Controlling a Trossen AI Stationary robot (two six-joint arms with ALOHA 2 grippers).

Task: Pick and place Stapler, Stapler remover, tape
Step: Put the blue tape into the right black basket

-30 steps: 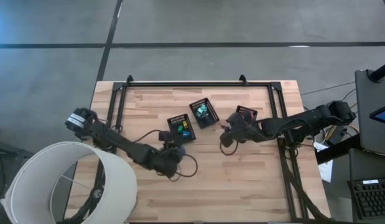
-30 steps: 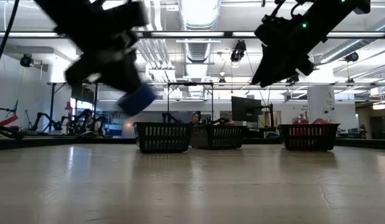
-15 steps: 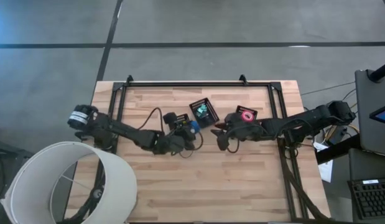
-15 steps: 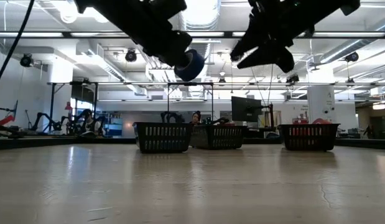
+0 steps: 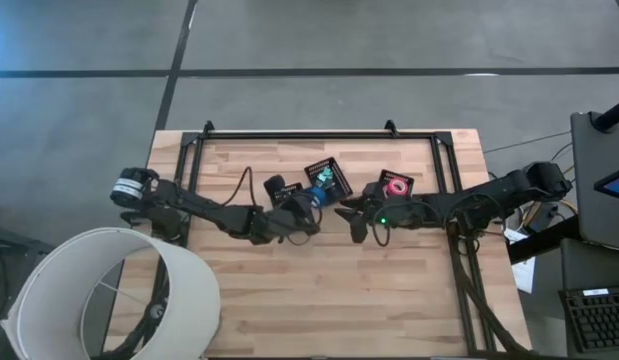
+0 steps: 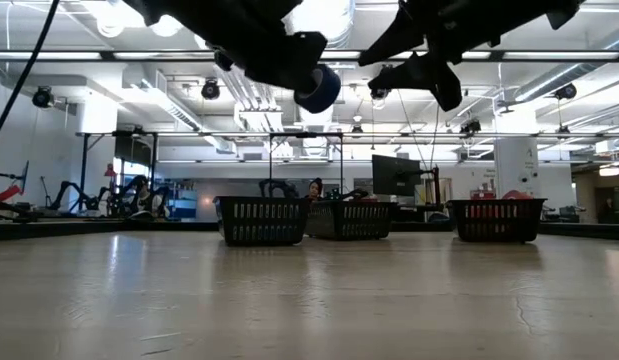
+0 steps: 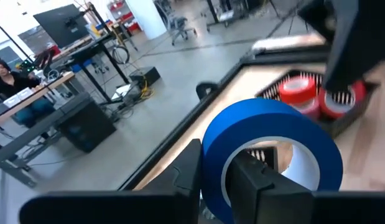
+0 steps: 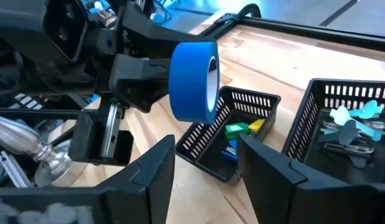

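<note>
Clamped on the blue tape roll [image 8: 193, 81], the left gripper [image 8: 156, 78] holds it high above the tabletop [image 5: 389, 290], with one finger inside the hollow centre and the other outside the band, as the left wrist view shows. In the high view the roll [image 5: 316, 194] hangs between the left-hand mesh bin [image 5: 281, 190] and the middle bin [image 5: 326, 181], which holds teal staple removers [image 8: 357, 118]. The left-hand bin carries small green, yellow and blue pieces [image 8: 242, 134]. The right-hand bin [image 5: 394, 186] already holds red and pink tape rolls [image 7: 301, 93], so that looks like the proper destination.

The right gripper [image 8: 204, 158] hovers close by with its fingers spread and nothing between them, facing the roll. Judging by this, either a handover or a carry across is in hand. To do it well, the left arm should keep the roll level and clear of the middle bin's rim, let go only once the roll is above the tape bin or firmly taken by the other gripper, and avoid the two arms brushing.
</note>
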